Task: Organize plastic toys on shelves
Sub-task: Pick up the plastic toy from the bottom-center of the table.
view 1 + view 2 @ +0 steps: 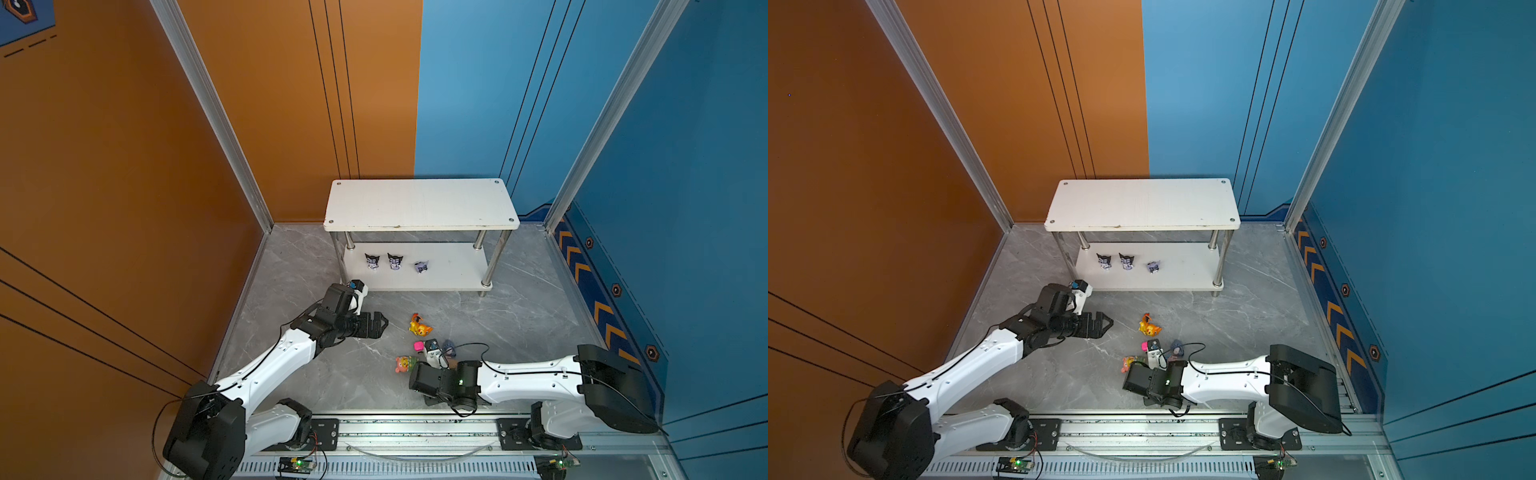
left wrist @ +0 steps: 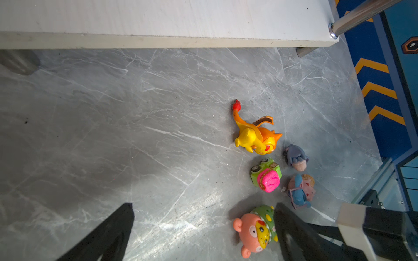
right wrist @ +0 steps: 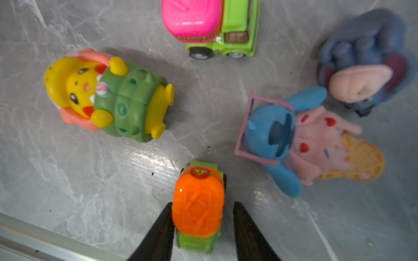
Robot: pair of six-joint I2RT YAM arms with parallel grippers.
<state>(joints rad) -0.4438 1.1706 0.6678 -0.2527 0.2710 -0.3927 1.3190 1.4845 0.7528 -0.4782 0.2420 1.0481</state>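
The shelves [image 1: 419,203] stand at the back; three black-purple horned toys [image 1: 395,261] line the lower board [image 1: 453,272]. On the floor in front lie an orange dragon [image 1: 419,325], a pink-topped green car [image 2: 267,176], a grey donkey [image 2: 295,157], a blue one on a cone [image 3: 294,140] and a pink-yellow one [image 3: 108,95]. My right gripper [image 3: 203,203] points down and straddles an orange-topped green car [image 3: 199,217]; one finger touches it, the other stands apart. My left gripper [image 1: 384,322] hovers wide open, to the left of the dragon, holding nothing.
Chrome legs [image 1: 341,266] hold the boards at the corners. An aluminium rail [image 1: 415,428] runs along the front edge. The orange wall closes the left side and the blue wall the right. Bare grey floor [image 1: 311,374] lies left of the toys.
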